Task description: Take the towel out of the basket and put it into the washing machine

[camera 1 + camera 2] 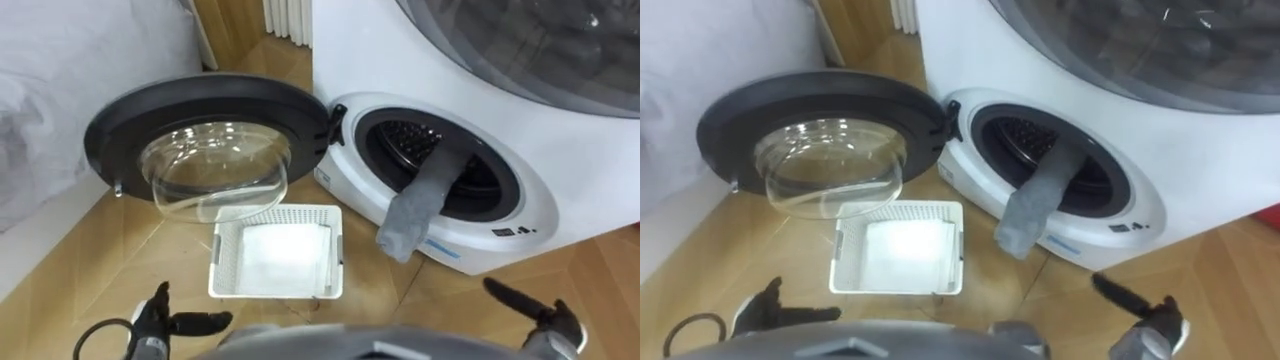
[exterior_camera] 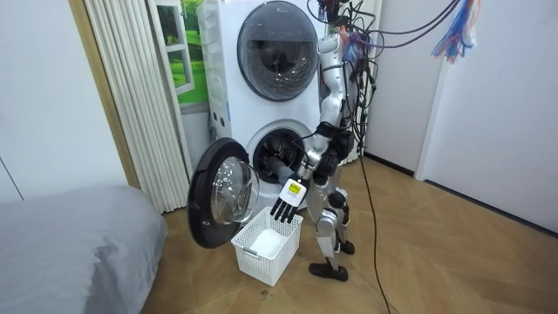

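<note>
The towel (image 1: 415,215) is hung half out of the washer (image 1: 580,190) opening. The left hand (image 1: 195,322) and right hand (image 1: 540,315) are held low, fingers straight and apart.

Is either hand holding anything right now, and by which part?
Nothing is held. Both the left hand and right hand are open and empty; the grey towel hangs half out of the washing machine.
</note>
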`<state>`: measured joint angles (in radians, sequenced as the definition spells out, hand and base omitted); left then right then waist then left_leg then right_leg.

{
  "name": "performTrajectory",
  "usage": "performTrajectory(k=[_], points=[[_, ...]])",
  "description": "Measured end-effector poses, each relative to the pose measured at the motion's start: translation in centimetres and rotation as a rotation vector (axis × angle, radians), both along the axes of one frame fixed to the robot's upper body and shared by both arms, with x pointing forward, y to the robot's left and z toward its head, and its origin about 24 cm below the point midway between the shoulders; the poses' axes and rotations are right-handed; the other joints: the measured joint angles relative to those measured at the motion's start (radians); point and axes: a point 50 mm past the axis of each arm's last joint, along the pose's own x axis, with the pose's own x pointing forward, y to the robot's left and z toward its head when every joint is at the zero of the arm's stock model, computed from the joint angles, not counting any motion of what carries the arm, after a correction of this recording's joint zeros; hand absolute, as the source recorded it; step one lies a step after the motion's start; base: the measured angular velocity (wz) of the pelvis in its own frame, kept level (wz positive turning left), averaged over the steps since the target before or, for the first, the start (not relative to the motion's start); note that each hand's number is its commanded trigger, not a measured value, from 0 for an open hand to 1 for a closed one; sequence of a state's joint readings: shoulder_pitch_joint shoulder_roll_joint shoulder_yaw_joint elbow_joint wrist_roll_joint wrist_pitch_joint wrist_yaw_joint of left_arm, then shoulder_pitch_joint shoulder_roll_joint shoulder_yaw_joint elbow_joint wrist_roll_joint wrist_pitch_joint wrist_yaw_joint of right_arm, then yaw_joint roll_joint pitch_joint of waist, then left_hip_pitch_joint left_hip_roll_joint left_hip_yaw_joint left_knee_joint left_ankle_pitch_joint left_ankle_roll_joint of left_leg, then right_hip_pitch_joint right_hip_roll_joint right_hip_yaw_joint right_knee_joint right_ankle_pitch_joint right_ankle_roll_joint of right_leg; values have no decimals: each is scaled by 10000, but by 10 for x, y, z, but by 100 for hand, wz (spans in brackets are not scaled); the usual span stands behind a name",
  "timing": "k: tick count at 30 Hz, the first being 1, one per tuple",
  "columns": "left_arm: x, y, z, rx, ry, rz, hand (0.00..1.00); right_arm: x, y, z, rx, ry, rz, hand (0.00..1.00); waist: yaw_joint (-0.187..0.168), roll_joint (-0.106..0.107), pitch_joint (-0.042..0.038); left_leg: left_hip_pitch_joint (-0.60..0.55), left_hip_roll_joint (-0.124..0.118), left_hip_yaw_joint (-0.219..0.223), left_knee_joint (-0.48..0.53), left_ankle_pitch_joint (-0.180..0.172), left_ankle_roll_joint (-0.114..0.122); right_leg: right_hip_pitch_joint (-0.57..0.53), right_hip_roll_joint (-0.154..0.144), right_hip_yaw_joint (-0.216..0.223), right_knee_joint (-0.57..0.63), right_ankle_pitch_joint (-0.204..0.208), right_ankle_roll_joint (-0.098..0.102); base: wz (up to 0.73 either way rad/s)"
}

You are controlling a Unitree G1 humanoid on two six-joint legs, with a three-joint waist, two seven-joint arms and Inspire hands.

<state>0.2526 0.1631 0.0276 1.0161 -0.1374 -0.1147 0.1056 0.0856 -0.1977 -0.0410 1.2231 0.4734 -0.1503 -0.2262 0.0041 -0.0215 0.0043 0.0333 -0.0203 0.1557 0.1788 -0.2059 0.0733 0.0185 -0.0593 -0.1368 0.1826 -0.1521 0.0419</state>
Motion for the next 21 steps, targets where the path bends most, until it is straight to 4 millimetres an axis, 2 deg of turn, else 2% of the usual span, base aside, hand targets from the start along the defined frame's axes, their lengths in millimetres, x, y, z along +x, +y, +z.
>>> performTrajectory(k=[3,7,11,12,21], points=[[-10,5,-1,219,313,399,0,-8,8,-5,419,655,1141,0,75,-113,12,164,64,46,2,-46,-65,145,81,72,-57,13,-20,-7],[-17,7,-2,305,479,905,0,-21,20,-12,1157,1296,1547,0,95,-176,20,188,132,42,-2,-83,-127,200,155,72,-145,38,-61,-1],[-20,2,-4,168,646,880,0,-33,29,-16,1928,1828,1987,0,250,-218,47,283,144,47,-112,-91,-140,247,194,152,-149,38,-61,-6],[-20,0,-5,141,745,803,0,-34,32,-17,2161,1889,2204,0,263,-224,74,328,145,44,-130,-101,-151,346,201,147,-176,38,-60,-5],[-23,-4,-8,5,1284,710,0,-37,41,-19,3175,1845,2617,0,276,-251,78,492,214,-40,-138,-173,-221,635,281,72,-343,38,-60,1]])
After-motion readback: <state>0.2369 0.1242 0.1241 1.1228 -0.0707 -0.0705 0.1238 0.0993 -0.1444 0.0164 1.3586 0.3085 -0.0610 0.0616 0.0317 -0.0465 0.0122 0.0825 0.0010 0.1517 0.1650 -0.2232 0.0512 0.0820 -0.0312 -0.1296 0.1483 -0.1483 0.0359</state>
